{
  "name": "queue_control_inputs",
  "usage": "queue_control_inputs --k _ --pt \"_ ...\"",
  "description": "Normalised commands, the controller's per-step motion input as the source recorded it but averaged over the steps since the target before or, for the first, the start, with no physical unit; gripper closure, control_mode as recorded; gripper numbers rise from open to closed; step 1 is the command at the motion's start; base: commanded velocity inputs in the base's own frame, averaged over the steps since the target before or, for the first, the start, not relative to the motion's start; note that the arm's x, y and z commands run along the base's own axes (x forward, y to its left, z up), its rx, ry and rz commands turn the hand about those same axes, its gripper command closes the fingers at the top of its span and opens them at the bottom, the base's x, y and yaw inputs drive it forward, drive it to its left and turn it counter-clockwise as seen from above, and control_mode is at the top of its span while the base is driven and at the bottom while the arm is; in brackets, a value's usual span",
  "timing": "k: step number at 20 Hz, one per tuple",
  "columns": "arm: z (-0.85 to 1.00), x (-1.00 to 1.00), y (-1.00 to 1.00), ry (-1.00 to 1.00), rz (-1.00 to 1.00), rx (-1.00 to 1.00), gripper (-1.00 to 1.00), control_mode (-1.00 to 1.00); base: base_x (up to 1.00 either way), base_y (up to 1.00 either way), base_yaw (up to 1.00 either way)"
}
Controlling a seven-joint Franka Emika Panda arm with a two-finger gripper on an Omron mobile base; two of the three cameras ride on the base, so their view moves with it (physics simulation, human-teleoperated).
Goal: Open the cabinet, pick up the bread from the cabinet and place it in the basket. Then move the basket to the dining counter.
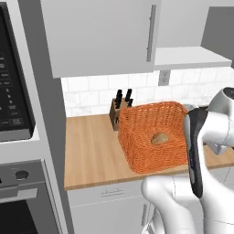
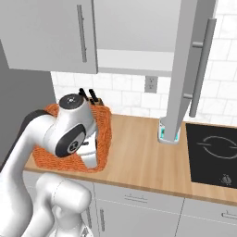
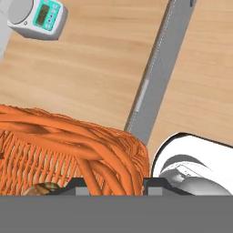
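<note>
From the left base view, I see the basket [image 1: 153, 136] on the wood tabletop [image 1: 91, 155], just in front of the knife block [image 1: 119, 109]. The bread [image 1: 159, 138] lies inside it on the woven floor, so that part of the job reads as done. The cabinet [image 1: 192, 57] above stands open, its white shelf bare. My arm crosses in front of the basket's right side, which suits a grab at the rim there.

From the right base view, the arm's joints cover most of the basket; orange wicker shows on either side. The open door [image 2: 187, 69] hangs edge-on over the tabletop, with a small scale [image 2: 167, 132] below it.

In the hand view, the basket's rim runs up between the two dark fingertips of the tool [image 3: 114, 187]. The tool looks clamped on the basket wall, one finger on each side. The bread peeks at the lower left, inside the wicker. I judge the carry to the dining counter comes next.
</note>
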Motion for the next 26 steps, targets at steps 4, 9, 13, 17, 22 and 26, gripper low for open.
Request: queue_control_inputs --k 4,9,13,17,22,26 --pt "0.45 -0.59 0.00 -0.19 0.00 0.00 1.00 -1.00 0.00 0.00 0.00" --pt "0.69 -0.42 0.00 -0.17 0.00 0.00 1.00 -1.00 0.00 0.00 0.00" --pt "0.72 -0.32 0.00 -0.13 0.00 0.00 1.00 -1.00 0.00 0.00 0.00" --pt "0.51 -0.33 -0.11 -0.06 0.00 0.01 1.00 -1.00 0.00 0.00 0.00" --pt "0.18 -0.29 -0.10 -0.02 -0.02 0.00 1.00 1.00 -0.06 0.00 -0.01" --pt "0.00 0.00 0.00 0.00 0.00 0.00 1.00 1.00 -0.47 0.06 -0.05"
